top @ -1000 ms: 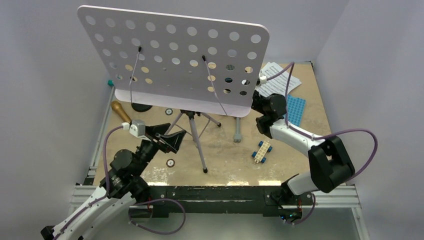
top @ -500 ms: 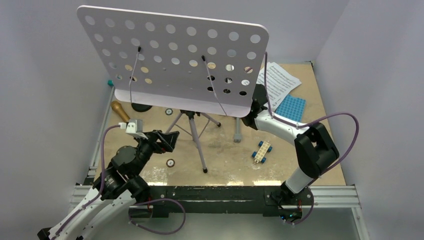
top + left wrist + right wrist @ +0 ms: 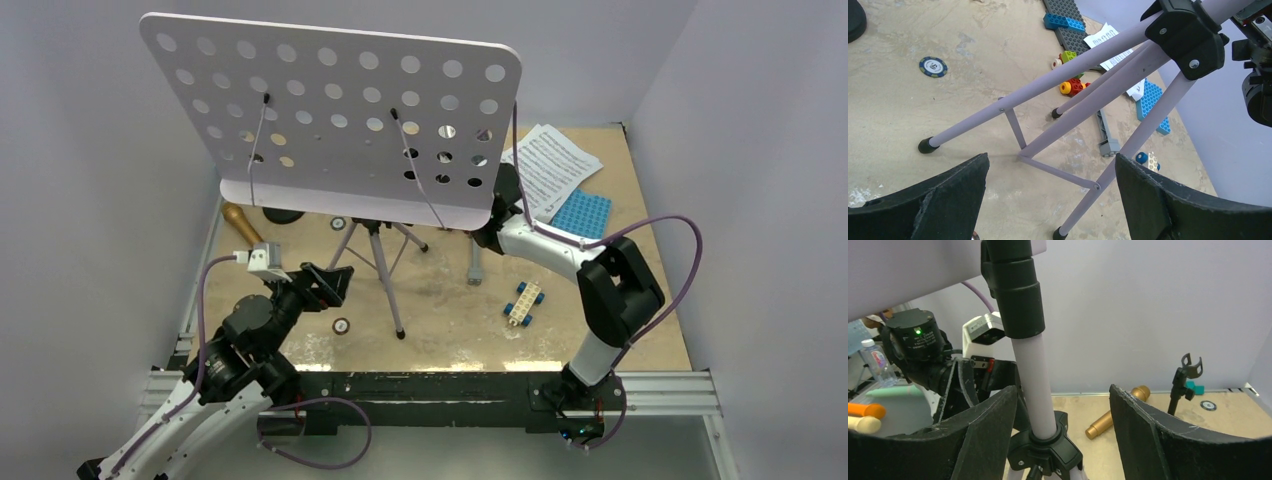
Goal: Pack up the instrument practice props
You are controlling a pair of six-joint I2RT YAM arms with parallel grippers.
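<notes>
Stand-grab step, I'd say: lilac perforated music stand w/ tripod legs (image 3: 330, 120) upright on tan tabletop (image 3: 450, 300), right gripper (image 3: 1063, 420) part open astride its pale pole (image 3: 1034, 385) (no contact), left gripper (image 3: 1050, 167) agape, empty, facing the legs; next: squeeze pole w/o tipping.

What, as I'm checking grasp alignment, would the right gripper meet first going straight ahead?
The stand pole, upright between the open fingers of the right gripper, slightly left of centre; how near is hard to judge.
</notes>
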